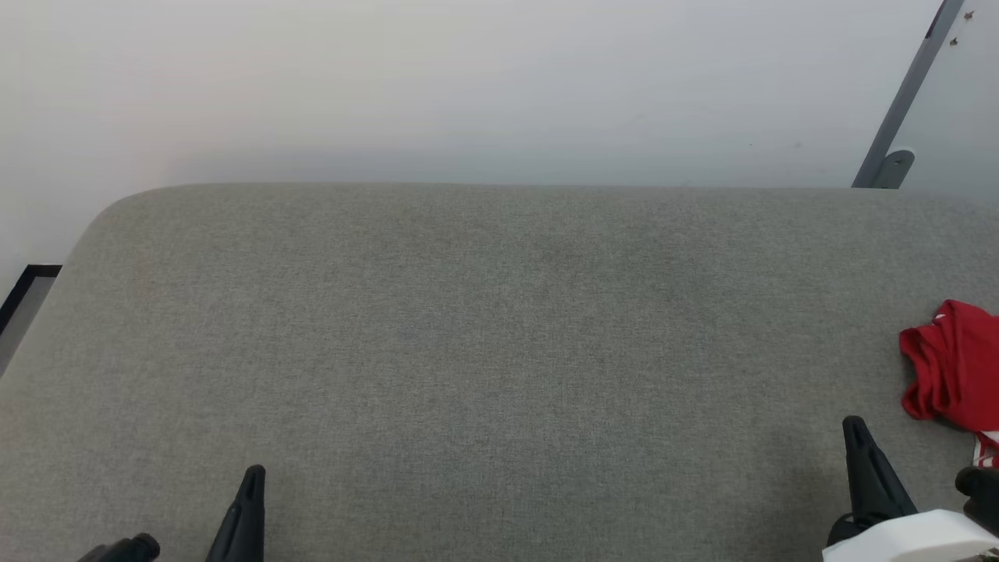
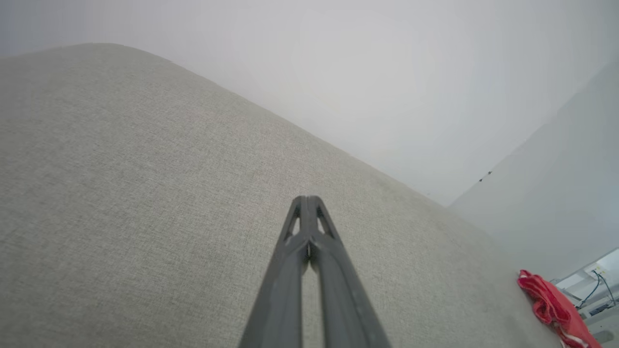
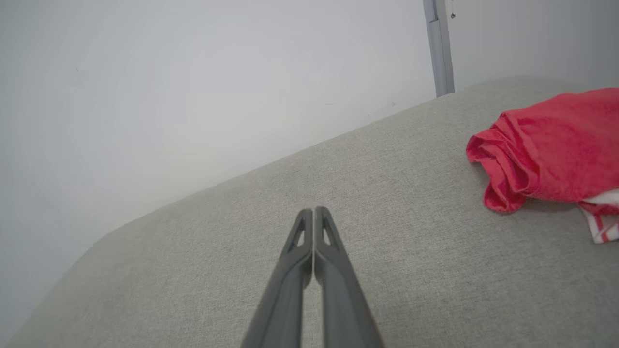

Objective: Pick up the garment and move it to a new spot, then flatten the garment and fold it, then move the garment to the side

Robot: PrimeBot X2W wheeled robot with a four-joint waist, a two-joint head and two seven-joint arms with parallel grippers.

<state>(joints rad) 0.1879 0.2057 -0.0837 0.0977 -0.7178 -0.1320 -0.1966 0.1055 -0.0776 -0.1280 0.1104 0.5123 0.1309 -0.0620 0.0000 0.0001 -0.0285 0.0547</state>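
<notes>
**Red garment bunched at the right edge, both claws closed and empty**

The garment lies crumpled on the right side of the grey padded surface, roughly midway between its near and far edges. The head view's frame cuts off the garment's right part, so its full outline cannot be seen. What shows of the heap runs lengthwise from near to far. A scrap of white-and-red striped trim pokes out at the near end, and rolled red folds face left. Collar and hem cannot be made out, so which way the shirt points is unclear.

The right gripper hovers over bare fabric near the garment, on its left and apart from it. Its two dark fingers are pressed together with nothing between them. The left gripper is low at the near left, well apart from the garment, its fingers likewise closed on nothing.

A pale wall rises behind the far edge, with a grey post leaning at the far right
</notes>
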